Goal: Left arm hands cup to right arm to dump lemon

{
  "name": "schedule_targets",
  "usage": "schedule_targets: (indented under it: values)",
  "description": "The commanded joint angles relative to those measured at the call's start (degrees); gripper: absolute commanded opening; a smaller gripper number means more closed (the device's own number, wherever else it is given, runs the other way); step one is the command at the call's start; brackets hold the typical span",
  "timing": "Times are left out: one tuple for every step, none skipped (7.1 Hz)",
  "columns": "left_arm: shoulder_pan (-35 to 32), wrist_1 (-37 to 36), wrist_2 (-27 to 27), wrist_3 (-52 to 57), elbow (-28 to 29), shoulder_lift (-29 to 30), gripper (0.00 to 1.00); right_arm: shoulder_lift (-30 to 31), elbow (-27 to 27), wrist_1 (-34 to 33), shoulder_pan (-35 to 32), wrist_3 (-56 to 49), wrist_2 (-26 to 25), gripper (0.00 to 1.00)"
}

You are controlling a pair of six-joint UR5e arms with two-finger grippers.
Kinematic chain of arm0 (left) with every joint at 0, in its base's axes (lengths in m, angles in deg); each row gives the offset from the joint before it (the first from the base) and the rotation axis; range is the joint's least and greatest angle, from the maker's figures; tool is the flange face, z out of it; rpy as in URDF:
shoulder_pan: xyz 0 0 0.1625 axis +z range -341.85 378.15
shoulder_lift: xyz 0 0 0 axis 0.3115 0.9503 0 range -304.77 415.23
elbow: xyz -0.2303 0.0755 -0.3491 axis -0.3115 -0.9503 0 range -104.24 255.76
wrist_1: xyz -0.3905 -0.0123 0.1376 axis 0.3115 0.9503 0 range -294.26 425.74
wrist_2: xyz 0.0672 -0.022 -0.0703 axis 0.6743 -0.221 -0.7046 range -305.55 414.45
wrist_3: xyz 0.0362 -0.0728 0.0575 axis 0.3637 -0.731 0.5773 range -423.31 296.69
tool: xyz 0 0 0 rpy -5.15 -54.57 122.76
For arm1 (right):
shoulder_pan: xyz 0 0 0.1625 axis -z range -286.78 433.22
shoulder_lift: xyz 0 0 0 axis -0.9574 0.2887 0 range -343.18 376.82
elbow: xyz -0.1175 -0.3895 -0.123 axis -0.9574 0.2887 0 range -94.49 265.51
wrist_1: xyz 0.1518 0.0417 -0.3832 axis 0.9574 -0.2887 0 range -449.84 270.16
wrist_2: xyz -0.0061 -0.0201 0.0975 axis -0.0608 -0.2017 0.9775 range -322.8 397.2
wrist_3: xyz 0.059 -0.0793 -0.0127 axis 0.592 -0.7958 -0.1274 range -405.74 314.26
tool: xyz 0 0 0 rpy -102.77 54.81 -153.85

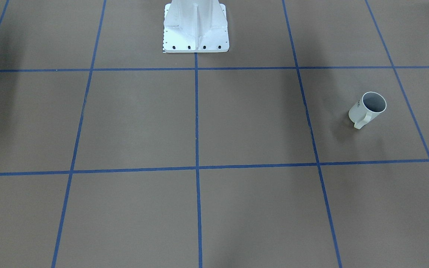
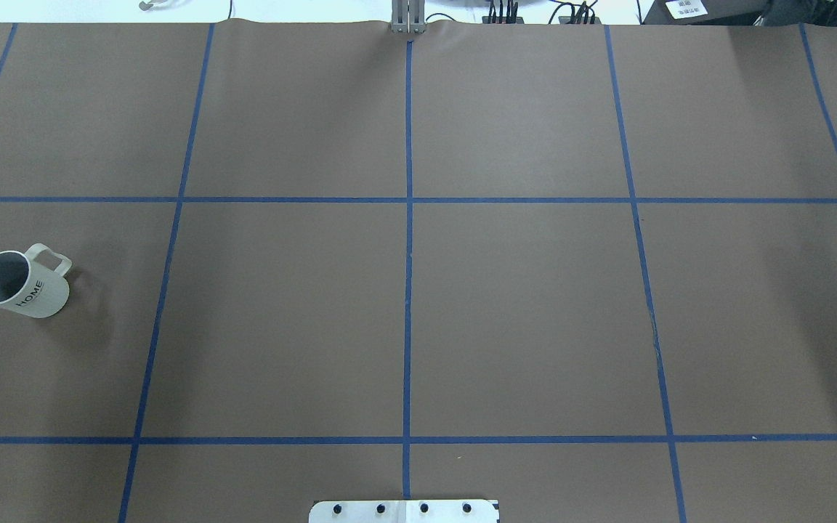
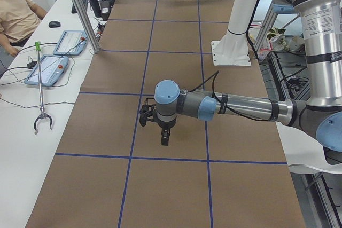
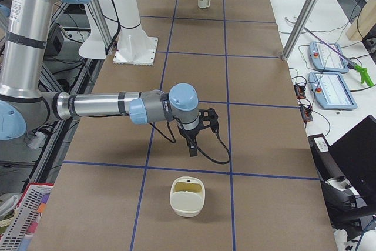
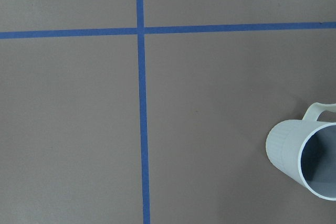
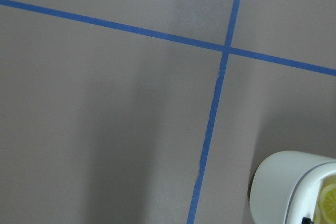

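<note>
Brown paper covers the bench, ruled into big squares by blue tape lines. The cup stands upright far out on my left side, alone in its square, its handle turned away from my base. What I can see of its inside is grey, with no fruit in it. The only lemon showing is a yellow slice in a cream container at the other end of the bench, just below my right pincer.

My left pincer hangs above the bench pointing down, with the cup at the lower right edge of its wrist view – near, but not under it. Both pincers show only in the side views, and both are wide open. Neither is holding anything that I can make out.

I judge the cup to be stiff glazed ceramic: light enough for one arm, but slick and liable to chip if knocked over. For the left pincer, I would take it across the rim, one finger inside and one outside, on the side away from the handle – that leaves the body and handle free for the right pincer at the handover. A squeeze on the round wall alone could let it slip or twist.
</note>
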Motion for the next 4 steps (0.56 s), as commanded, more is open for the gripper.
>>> schedule_targets:
  values:
    - [0.16,-0.06,-0.24,-0.13,-0.14,0.85,1.0,-0.27,0.1,0.07,0.22,0.0,-0.14,1.0]
    - [0.07,-0.06,-0.06,-0.13,-1.19,0.94,1.0,-0.28,0.02,0.16,0.22,0.0,0.03,1.0]
    - [0.07,-0.23,-0.5,-0.47,-1.46,1.2,1.0,-0.62,0.1,0.16,0.48,0.09,0.03,1.0]
    - [-0.02,-0.41,-0.33,-0.48,-1.98,0.69,1.0,-0.71,-0.07,0.16,0.74,0.0,0.29,1.0]
